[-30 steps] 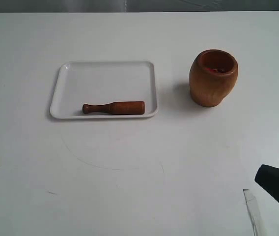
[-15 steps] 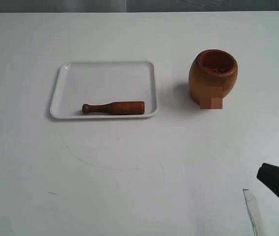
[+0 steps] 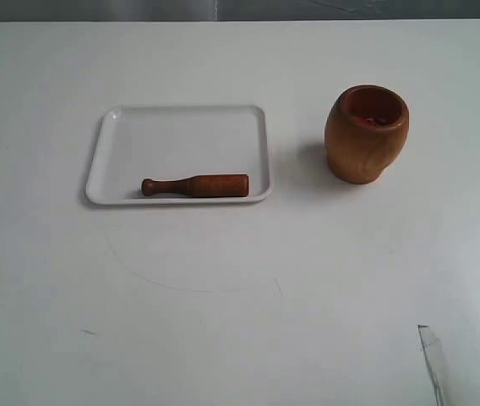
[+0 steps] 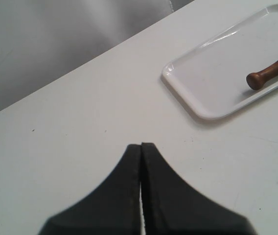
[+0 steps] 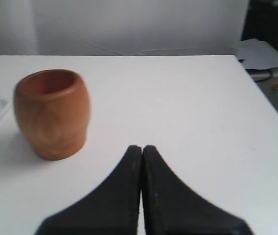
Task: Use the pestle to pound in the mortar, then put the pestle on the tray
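Since the left end effector (image 4: 141,147) has its fingers pressed together on nothing, and the right end effector (image 5: 142,148) is closed and empty likewise, either would have to part its fingers before a grasp; if it opened late, it would shove the thing instead of taking it. Both hang over bare worktop (image 3: 240,296), the left one apart from the tray (image 3: 181,127), the right one facing the mortar (image 3: 365,135) without touching it.

The pestle (image 3: 196,185) lies flat in the tray, just beside the near rim and parallel to it, with its knob pointing away from the mortar. Being round, it would likely roll under an off-centre pinch, and the low rim so close by could catch a descending finger. The tray looks light and may slide if nudged.

The mortar stands upright, well apart from the tray. Its barrel shape narrows toward the foot, so a slanted blow could tip it unless it is steadied.

The pestle is dark reddish-brown wood, thick at one end and tapering to a thin knobbed handle
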Controlling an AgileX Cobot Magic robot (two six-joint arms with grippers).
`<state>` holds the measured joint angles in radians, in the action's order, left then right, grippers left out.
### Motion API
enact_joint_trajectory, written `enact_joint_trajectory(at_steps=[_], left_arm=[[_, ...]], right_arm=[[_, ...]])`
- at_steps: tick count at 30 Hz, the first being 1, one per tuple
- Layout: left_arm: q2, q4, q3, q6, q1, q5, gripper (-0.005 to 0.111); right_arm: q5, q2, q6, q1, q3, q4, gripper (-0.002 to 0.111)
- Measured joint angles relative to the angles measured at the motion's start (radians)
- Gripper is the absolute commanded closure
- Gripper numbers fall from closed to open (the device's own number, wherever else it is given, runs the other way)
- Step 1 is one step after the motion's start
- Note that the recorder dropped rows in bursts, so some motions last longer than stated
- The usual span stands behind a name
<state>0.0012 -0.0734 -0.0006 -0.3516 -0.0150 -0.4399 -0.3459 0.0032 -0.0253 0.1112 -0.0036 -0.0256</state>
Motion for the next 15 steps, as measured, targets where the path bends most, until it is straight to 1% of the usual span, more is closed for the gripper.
enact_joint_trajectory(at_steps=[3,6,15], left_arm=[[0.000,0.000,0.000,0.000,0.000,0.000,0.107],[0.000,0.000,0.000,0.000,0.000,0.000,0.107],[0.000,0.000,0.000,0.000,0.000,0.000,0.107]], right_arm=[[0.000,0.000,-0.003,-0.086,0.000,0.000,0.108],[0.000,0.000,-0.006,-0.116,0.000,0.007,0.108],[-0.004,0.000,-0.011,-0.053,0.000,0.013,0.108]])
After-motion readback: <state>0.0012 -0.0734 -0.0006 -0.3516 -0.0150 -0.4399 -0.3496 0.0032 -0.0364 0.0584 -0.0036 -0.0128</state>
